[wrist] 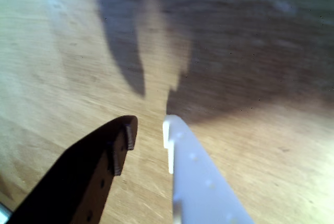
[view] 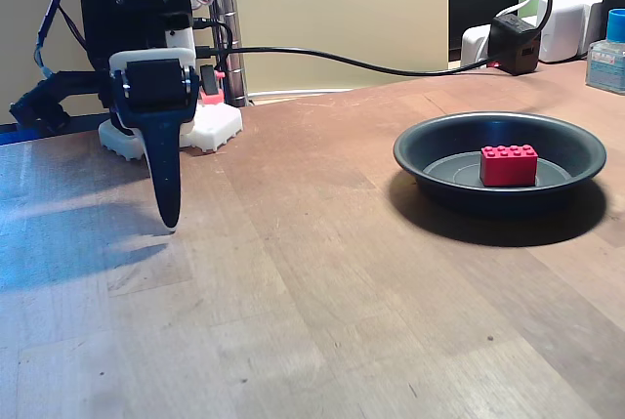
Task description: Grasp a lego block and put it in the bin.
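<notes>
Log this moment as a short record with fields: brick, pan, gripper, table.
lego block: red studded brick resting inside the pan, on its flat bottom
bin: dark round metal pan on the wooden table, at right in the fixed view
gripper: empty, jaws slightly apart, pointing down over bare wood, well clear of the pan
task state: brick already in the bin

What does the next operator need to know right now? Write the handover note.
Gripper: empty, pointing down at the bare table on the left of the fixed view; the wrist view shows its fingertips slightly apart with nothing between them.
Lego block: lying inside the bin, on the right of the fixed view.
Done: block is in the bin.
Left: nothing apparent, apart perhaps from parking the arm.
</notes>
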### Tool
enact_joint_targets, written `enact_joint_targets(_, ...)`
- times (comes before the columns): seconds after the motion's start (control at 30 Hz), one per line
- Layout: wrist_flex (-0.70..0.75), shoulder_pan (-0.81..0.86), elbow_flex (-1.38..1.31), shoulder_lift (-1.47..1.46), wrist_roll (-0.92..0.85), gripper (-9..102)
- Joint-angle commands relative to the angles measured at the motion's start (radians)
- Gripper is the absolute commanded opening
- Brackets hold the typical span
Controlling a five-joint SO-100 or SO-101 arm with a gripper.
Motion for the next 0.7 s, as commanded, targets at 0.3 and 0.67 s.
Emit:
enact_joint_targets(0.3,0.005,0.02,0.058,-0.005,0.086,0)
enact_joint_targets(0.67,-0.006,0.02,0.072,-0.005,0.092,0)
